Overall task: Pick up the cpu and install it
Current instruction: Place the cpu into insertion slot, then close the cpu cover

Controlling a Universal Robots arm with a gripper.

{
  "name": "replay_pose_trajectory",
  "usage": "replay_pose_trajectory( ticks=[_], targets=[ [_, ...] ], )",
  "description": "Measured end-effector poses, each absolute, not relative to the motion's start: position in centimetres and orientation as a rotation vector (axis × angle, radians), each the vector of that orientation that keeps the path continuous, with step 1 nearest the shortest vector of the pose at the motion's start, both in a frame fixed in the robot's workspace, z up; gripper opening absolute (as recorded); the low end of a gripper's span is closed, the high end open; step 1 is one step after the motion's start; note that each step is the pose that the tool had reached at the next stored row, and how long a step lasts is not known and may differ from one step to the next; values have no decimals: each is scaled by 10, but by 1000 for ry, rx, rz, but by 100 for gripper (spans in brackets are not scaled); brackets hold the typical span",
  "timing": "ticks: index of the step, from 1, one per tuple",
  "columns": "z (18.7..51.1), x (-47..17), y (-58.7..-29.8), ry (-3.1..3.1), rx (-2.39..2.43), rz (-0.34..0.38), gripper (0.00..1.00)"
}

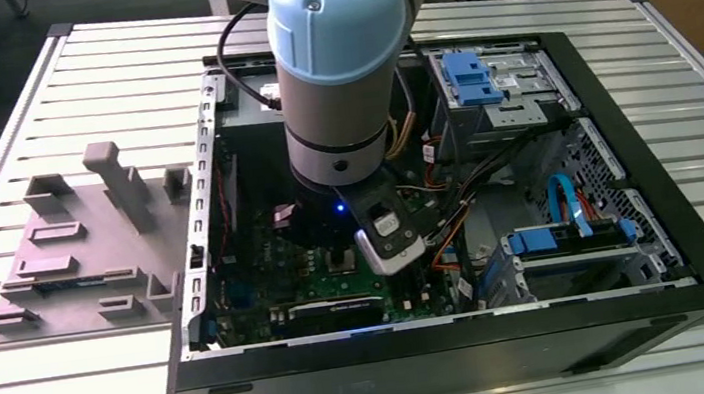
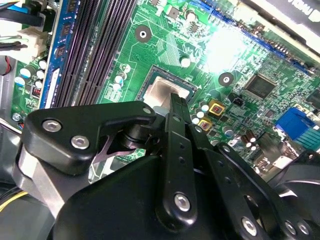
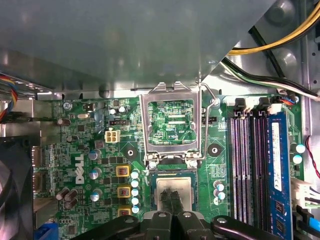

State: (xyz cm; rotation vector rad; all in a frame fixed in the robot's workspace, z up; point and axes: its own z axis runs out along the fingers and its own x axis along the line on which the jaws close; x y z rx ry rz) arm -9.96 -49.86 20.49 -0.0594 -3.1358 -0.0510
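- The case (image 1: 476, 328) lies open-side up on the slatted desk (image 1: 47, 114). It holds the green board (image 1: 335, 280), cables and drive cages with blue tabs (image 1: 472, 76).
- The arm (image 1: 337, 78) reaches straight down into the case, over the board.
- In both wrist views the cpu (image 3: 186, 189) (image 2: 159, 91) lies flat in its socket on the board (image 3: 85, 150), silvery top up.
- The gripper (image 3: 172, 195) (image 2: 178, 100) is over the middle of the cpu. Its jaws are together, not gripping the chip's edges. I cannot tell whether the tips touch the metal top.
- The hinged socket frame (image 3: 146, 125) is swung open, and the board shows through its window. Its wire lever (image 3: 210, 125) is raised beside it.
- Just beside the socket run the dark memory slots (image 3: 247, 160), with a blue one (image 3: 277, 165) at the outer side.
- Yellow and black cables (image 3: 280, 35) cross the case wall beyond the frame.
- On the desk at the exterior view's left, near the case, is a grey tray (image 1: 77, 251) with upright posts and slots. A thin dark strip (image 1: 68, 284) lies in one of its front slots.
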Motion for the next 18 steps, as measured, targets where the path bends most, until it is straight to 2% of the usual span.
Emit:
replay_pose_trajectory(
  ticks=[18],
  targets=[
    [210,-96,-499,-3136,-61,-51,11]
  ],
)
